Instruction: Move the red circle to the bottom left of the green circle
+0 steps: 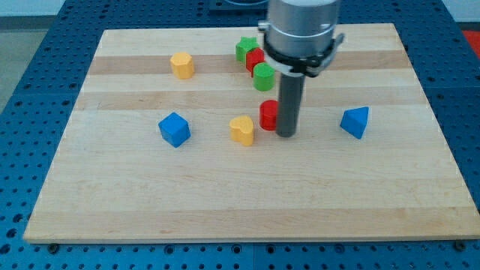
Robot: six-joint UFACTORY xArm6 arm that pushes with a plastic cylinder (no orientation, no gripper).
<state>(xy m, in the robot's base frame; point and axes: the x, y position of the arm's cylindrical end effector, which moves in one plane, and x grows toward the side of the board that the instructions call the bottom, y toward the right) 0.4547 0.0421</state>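
Note:
The red circle point(268, 115) sits near the board's middle, partly hidden by my rod. My tip point(286, 133) rests on the board touching or just beside the red circle's right side. The green circle point(263, 76) lies above it, toward the view's top. The red circle is below the green circle, roughly straight under it.
A second red block point(255, 59) and a green block point(245, 49) sit just above-left of the green circle. A yellow block point(182, 65) is at top left, another yellow block point(242, 130) left of the red circle, a blue cube point(175, 129) further left, a blue triangle-like block point(355, 121) at right.

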